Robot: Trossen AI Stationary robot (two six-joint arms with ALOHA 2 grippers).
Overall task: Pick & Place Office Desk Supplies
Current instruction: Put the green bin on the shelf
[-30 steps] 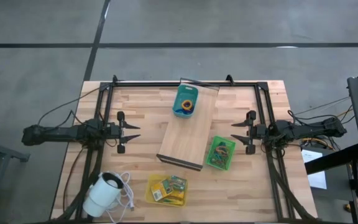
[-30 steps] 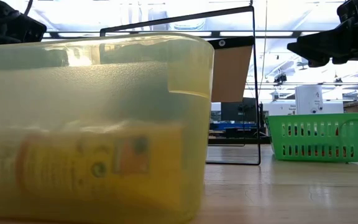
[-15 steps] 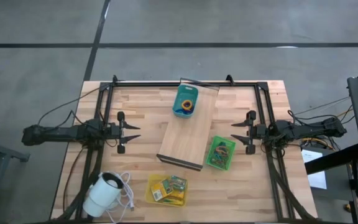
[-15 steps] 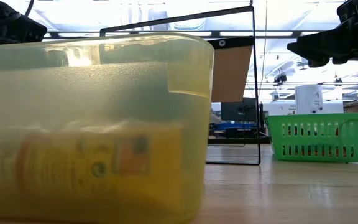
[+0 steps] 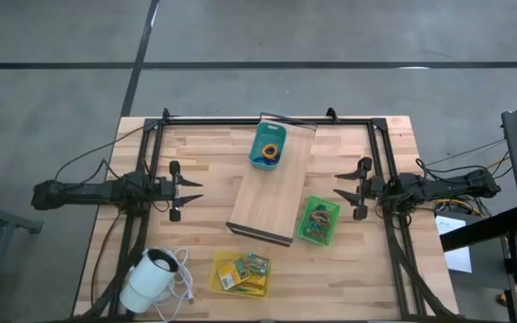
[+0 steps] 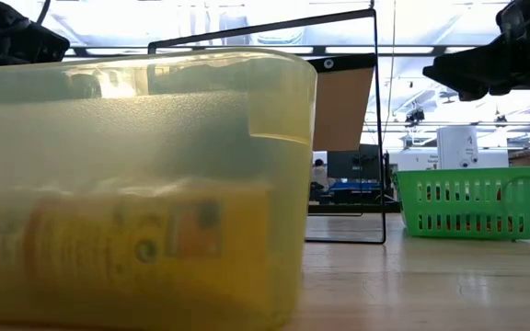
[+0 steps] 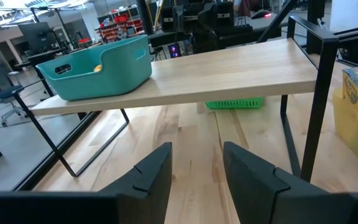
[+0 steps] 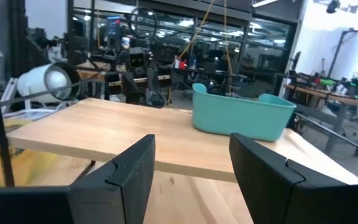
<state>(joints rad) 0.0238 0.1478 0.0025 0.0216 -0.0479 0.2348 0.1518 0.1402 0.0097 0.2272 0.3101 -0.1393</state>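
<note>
The office desk supplies lie in three containers. A teal bin (image 5: 267, 145) with orange and dark rings stands on the far end of a long pale wooden board (image 5: 270, 193). A green basket (image 5: 319, 221) holds rubber bands, and a yellow bin (image 5: 241, 274) holds yellow-green packets. My left gripper (image 5: 196, 190) hovers open and level at the table's left, pointing toward the board (image 7: 229, 71). My right gripper (image 5: 337, 187) hovers open and level at the table's right, facing the board (image 8: 135, 134) and the teal bin (image 8: 241, 115). Neither has anything between its fingers.
A white round corded device (image 5: 149, 278) lies at the near left corner. Black frame bars (image 5: 267, 121) run along the far edge and both sides. In the low view the yellow bin (image 6: 136, 184) fills the foreground and the green basket (image 6: 470, 202) stands on the right.
</note>
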